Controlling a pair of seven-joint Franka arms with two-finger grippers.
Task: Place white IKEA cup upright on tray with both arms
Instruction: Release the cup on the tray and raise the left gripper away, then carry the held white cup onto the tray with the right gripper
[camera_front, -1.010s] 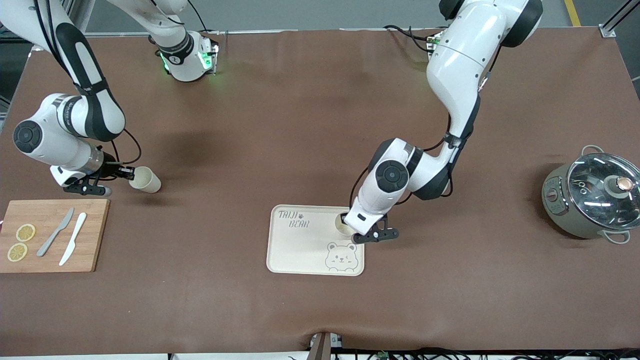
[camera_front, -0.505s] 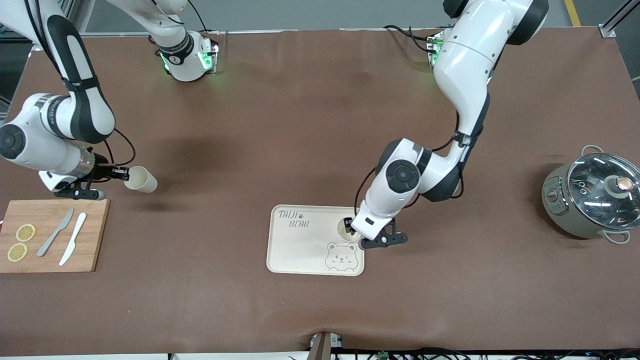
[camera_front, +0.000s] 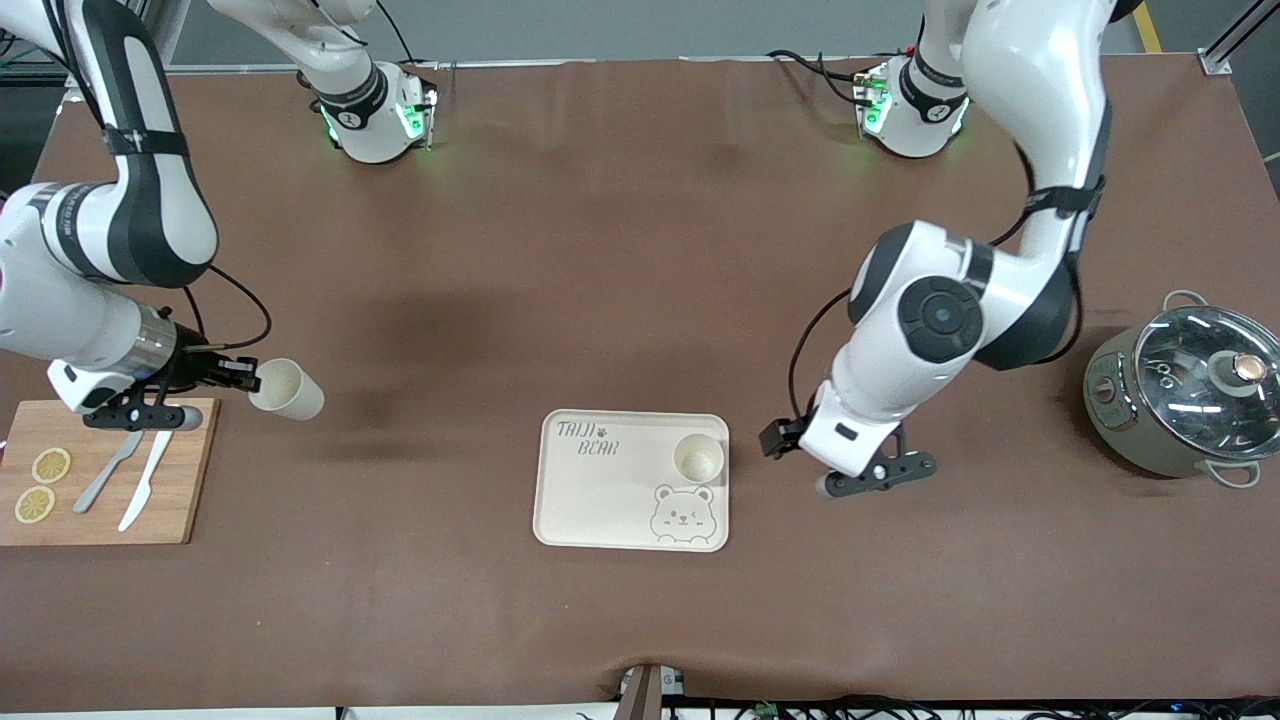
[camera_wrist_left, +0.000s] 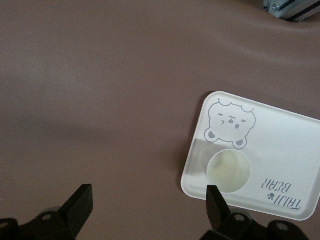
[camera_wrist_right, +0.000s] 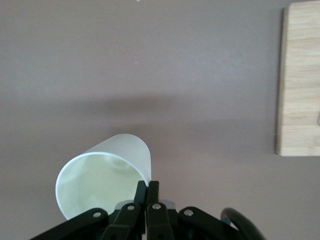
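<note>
One cup (camera_front: 698, 458) stands upright on the tray (camera_front: 600, 500), mid-frame; the left tool (camera_front: 775, 440) hangs beside it, released. At the frame's left, the right tool (camera_front: 245, 376) pinches a second cup (camera_front: 285, 388) by its rim.

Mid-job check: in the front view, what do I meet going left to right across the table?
Cutting board → right gripper → cup it holds → tray → upright cup on the tray → left gripper → pot.

You can read "TAIJI BEAR" on the tray (camera_front: 600, 500), in the corner diagonal from its bear face (camera_front: 683, 514); nothing else is legible.
</note>
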